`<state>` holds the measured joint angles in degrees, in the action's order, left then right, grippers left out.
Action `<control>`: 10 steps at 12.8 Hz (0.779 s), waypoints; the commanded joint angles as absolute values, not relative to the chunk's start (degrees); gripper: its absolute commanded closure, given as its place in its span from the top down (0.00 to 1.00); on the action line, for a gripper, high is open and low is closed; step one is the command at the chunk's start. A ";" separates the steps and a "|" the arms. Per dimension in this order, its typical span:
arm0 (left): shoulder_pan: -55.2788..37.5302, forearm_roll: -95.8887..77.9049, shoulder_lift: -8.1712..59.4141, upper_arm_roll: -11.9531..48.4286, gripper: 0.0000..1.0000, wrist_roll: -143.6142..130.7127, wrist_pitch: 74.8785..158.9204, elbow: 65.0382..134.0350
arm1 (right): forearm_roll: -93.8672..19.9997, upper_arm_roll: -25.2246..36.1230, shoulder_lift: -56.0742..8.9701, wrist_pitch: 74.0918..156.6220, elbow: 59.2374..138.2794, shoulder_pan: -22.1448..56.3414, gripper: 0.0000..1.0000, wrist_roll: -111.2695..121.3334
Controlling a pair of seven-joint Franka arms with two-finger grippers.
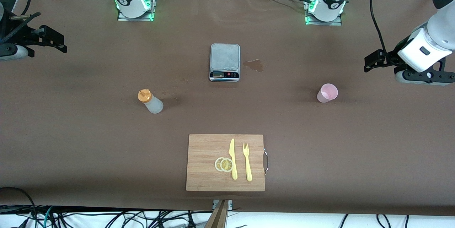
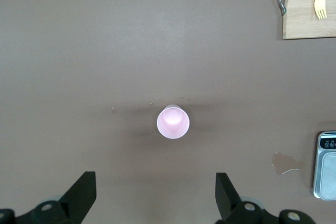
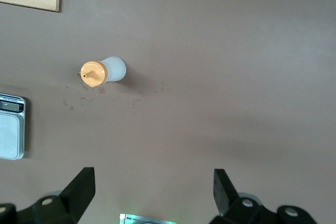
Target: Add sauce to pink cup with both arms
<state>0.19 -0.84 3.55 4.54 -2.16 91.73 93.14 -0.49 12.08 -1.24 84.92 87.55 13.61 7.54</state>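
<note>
The sauce bottle (image 1: 150, 102), whitish with an orange nozzle cap, stands upright on the brown table toward the right arm's end; the right wrist view also shows the bottle (image 3: 102, 71). The pale pink cup (image 1: 327, 93) stands upright toward the left arm's end, and the left wrist view looks down into the cup (image 2: 173, 121). My left gripper (image 1: 369, 61) hangs open in the air above the table's end, well apart from the cup, its jaws wide with nothing between them (image 2: 155, 179). My right gripper (image 1: 63, 43) hangs open over its own end of the table, away from the bottle and holding nothing (image 3: 153, 176).
A grey kitchen scale (image 1: 224, 61) sits mid-table near the bases, with a wet stain (image 1: 254, 65) beside it. A wooden cutting board (image 1: 206, 178) lies nearer the front camera, carrying a yellow knife (image 1: 233, 158), a fork (image 1: 247, 162) and lemon slices (image 1: 224, 164).
</note>
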 commanded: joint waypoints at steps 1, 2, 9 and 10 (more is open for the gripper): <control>-0.79 -1.67 2.20 3.43 1.00 -2.72 92.20 94.75 | -0.35 11.95 -1.41 84.64 86.57 13.54 1.00 6.94; -0.79 -1.67 2.28 3.43 1.00 -2.64 92.20 94.66 | -0.35 11.95 -1.32 84.55 86.57 13.54 1.00 6.94; -0.35 -1.67 3.69 3.52 1.00 -3.08 91.49 93.69 | -0.44 11.95 -1.32 84.46 86.57 13.62 1.00 6.86; -0.26 -1.67 3.69 3.60 1.00 -3.16 91.49 93.69 | -0.35 11.95 -1.32 84.55 86.57 13.54 1.00 6.86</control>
<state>0.18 -0.84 3.70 4.23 -2.80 91.70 93.64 -0.50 12.08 -1.23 84.96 87.54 13.61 7.50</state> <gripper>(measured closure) 0.000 0.000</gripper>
